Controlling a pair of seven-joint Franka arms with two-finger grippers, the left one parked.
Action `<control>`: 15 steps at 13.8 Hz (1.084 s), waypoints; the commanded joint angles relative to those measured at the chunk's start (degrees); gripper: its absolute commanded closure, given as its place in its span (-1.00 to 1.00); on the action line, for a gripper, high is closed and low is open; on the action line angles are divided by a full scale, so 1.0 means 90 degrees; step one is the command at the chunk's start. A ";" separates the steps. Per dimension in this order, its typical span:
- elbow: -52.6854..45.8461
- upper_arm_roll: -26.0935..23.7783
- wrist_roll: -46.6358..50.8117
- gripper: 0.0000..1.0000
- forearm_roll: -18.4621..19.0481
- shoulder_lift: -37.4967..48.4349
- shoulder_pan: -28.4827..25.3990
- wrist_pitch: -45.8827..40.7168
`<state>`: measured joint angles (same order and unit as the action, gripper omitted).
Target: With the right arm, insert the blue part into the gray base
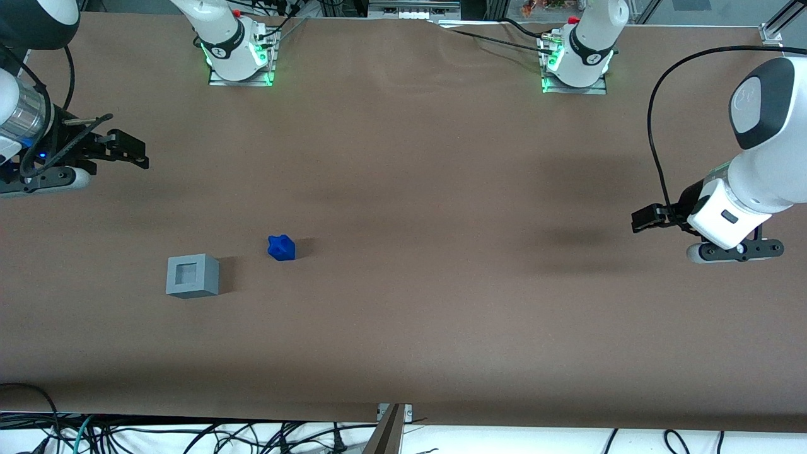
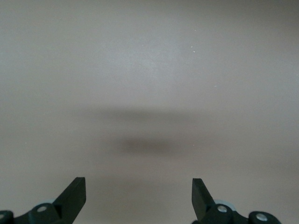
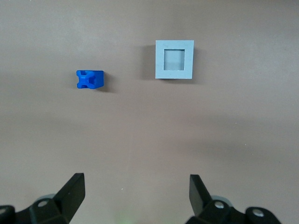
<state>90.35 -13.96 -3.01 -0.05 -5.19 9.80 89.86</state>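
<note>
The blue part (image 1: 281,248) sat alone on the brown table (image 1: 441,302), near the gray base (image 1: 193,275).

The part was small, lumpy and notched, made of bright plastic. The base was a smooth plastic cube with a square hole in its top, a bit nearer the front camera. The right arm's black gripper (image 1: 129,148) hung well apart from both, at the working arm's end of the table, fingers (image 3: 72,191) spread wide and holding nothing.

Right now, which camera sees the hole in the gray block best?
The right wrist view: it looks straight down into the gray base, so the square recess shows fully. The open claw hangs apart from it. The front view shows the base smaller, at a slant. The left wrist view shows only table.
</note>
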 commanded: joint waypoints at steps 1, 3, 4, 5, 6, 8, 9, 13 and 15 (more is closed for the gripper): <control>-0.0175 -0.0021 -0.0076 -0.98 0.0084 -0.0059 0.0024 -0.0170; -0.0175 -0.0030 -0.0047 -0.98 0.0084 -0.0049 0.0014 -0.0190; -0.0166 -0.0040 -0.0027 -0.98 0.0094 -0.0049 0.0014 -0.0190; -0.0166 -0.0089 -0.0017 -0.98 0.0104 -0.0049 0.0014 -0.0190; -0.0166 -0.0108 -0.0017 -0.98 0.0113 -0.0049 0.0014 -0.0190; -0.0166 -0.0118 -0.0007 -0.98 0.0152 -0.0039 0.0014 -0.0190; -0.0166 -0.0118 -0.0007 -0.98 0.0153 -0.0039 0.0014 -0.0200; -0.0156 -0.0118 -0.0007 -0.98 0.0153 -0.0029 0.0014 -0.0200; -0.0156 -0.0118 -0.0007 -0.98 0.0153 -0.0029 0.0014 -0.0200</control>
<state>90.35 -14.53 -3.01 0.46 -5.20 9.76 89.46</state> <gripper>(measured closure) 0.009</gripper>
